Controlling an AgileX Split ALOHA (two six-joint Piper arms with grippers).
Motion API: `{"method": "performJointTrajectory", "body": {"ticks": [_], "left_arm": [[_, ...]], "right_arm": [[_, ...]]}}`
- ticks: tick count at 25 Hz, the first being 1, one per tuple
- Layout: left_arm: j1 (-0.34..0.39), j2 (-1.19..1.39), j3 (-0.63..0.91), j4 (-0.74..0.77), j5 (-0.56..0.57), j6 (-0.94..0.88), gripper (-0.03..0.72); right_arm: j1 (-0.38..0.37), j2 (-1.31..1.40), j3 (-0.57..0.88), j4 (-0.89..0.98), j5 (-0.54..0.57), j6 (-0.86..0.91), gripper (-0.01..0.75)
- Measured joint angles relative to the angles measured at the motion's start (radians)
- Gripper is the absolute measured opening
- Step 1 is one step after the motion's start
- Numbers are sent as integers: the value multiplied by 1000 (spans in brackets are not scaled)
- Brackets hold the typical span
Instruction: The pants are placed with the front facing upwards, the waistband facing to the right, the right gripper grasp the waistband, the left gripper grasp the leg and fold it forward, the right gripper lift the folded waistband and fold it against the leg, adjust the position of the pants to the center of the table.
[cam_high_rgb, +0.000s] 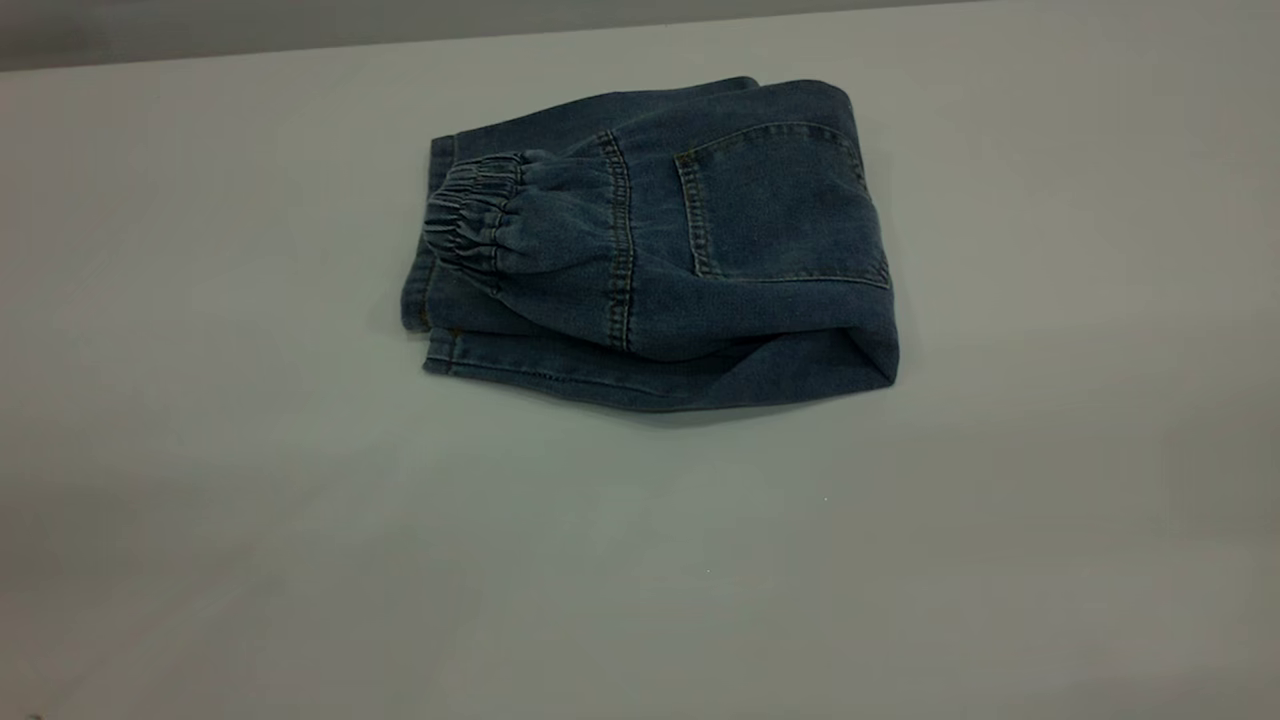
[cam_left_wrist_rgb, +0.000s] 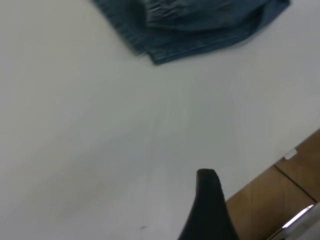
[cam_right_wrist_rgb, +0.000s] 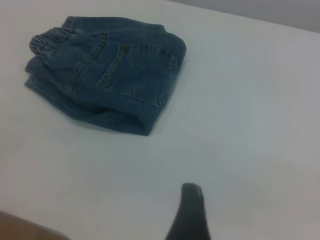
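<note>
Exterior view showed us the pants (cam_high_rgb: 660, 250) folded on the surface (cam_high_rgb: 250, 480), waistband (cam_high_rgb: 470, 215) leftward (pocket up); both hands sat out of frame, empty, though whether open or closed we couldn't tell.

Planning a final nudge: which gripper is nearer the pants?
Left, seemingly: the left gripper is off the pants by the hem corner; the right gripper hangs farther back, off the pocket end.

Three raised views, all sharing the pants (cam_high_rgb: 660, 250).
</note>
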Motion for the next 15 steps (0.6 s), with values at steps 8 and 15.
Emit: {"method": "performJointTrajectory", "body": {"ticks": [8, 15], "left_arm": [[0, -20, -1, 0, 2, 6, 478], [0, -20, -1, 0, 2, 5, 478]], "right_arm": [[0, 0, 0, 1, 0, 0, 513], [0, 0, 0, 3, 0, 0, 513]]}}
